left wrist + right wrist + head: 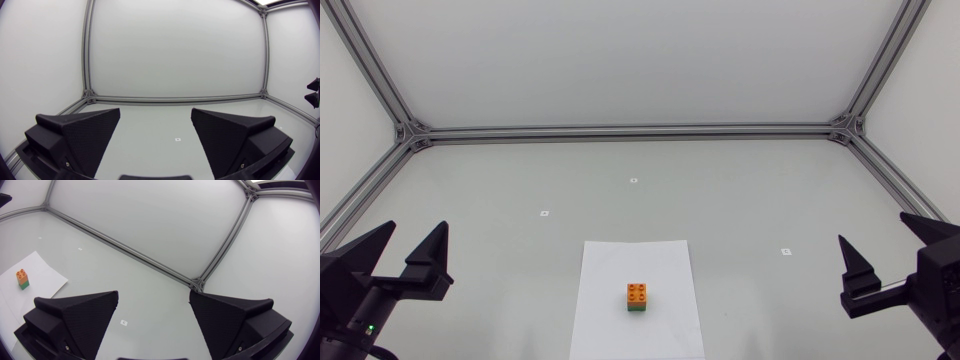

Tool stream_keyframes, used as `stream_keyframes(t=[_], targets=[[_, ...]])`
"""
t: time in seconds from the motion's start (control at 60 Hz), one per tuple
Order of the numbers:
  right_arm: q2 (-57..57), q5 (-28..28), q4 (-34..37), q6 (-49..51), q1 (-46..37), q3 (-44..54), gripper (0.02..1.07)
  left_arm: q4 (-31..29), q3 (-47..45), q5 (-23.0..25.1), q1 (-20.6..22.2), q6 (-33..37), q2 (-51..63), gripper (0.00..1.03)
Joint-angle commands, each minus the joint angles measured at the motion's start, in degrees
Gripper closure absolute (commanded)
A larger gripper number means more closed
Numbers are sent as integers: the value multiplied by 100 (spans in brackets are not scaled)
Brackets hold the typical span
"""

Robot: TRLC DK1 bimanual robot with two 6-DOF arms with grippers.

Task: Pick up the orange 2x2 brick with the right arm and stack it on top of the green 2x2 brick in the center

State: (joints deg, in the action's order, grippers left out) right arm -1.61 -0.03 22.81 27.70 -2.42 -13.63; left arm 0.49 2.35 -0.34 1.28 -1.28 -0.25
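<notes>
Left tool (416, 228), right tool (873, 228), both splayed

The orange brick (637, 292) is showing a bright, plain orange, and the green brick (637, 308) directly under it is showing mid green. Both are standing out against the plain white sheet (620, 275) beneath them. The table (750, 190) around the sheet is appearing pale grey-white, dotted with small white markers (633, 181). The left claw (416, 228) and right claw (873, 228), on either side of the sheet, are showing matte black with finely stippled inner faces.
</notes>
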Motion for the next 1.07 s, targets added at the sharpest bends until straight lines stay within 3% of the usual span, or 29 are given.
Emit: stream_keyframes(t=[0.0,0.783,1.05], targets=[[49,40,-96,-370,-4,322,6,-76,-235,25,-14,75,-45,4],[159,4,-2254,-2741,239,1350,6,-84,-235,25,-14,75,-45,4],[161,3,-2281,-2770,242,1363,6,-76,-235,25,-14,75,-45,4]])
